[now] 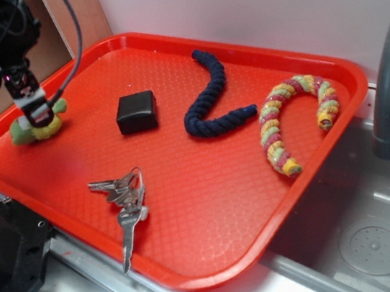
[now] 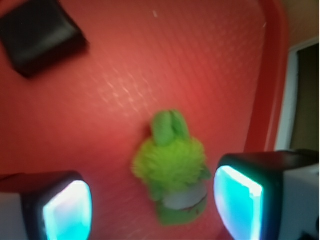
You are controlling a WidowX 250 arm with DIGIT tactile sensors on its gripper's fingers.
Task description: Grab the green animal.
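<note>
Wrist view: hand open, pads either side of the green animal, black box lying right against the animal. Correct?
Not quite. The hand is open with its pads either side of the green animal, but the black box isn't against it. The wrist view shows bare tray between them, and the exterior view shows the same gap.

- No text, label, brand, number or sign can be read in either view.
- The black box [image 1: 136, 112] is seen as plain, with no lettering made out.
- The keys [image 1: 123, 200] are too small for any stamping to be read.
- The wrist view is blurred; nothing is legible there.
</note>
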